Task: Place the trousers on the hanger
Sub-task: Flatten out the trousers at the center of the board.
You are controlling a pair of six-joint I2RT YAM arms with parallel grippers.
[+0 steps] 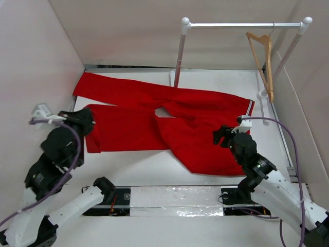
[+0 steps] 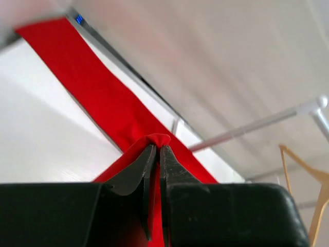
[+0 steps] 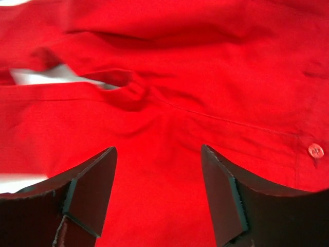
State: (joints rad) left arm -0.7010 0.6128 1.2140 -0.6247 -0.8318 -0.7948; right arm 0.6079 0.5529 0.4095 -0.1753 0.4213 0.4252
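The red trousers (image 1: 169, 121) lie partly on the white table, the near leg's cuff end lifted well above it, legs reaching left, striped waistband (image 1: 249, 108) at the right. My left gripper (image 1: 85, 121) is shut on the cuff end of the near leg; the left wrist view shows a pinch of red fabric (image 2: 157, 140) between the closed fingers (image 2: 175, 164). My right gripper (image 1: 222, 135) is open just above the trousers' seat; the right wrist view shows red cloth (image 3: 164, 128) and a button (image 3: 315, 151) beyond the spread fingers (image 3: 221, 190). The tan wooden hanger (image 1: 264, 62) hangs on the rail at the back right.
A white-and-silver clothes rail (image 1: 241, 24) stands at the back, its left post (image 1: 180, 56) rising just behind the trousers. Pale walls enclose the table on the left, back and right. A taped strip (image 1: 175, 198) runs along the near edge between the arm bases.
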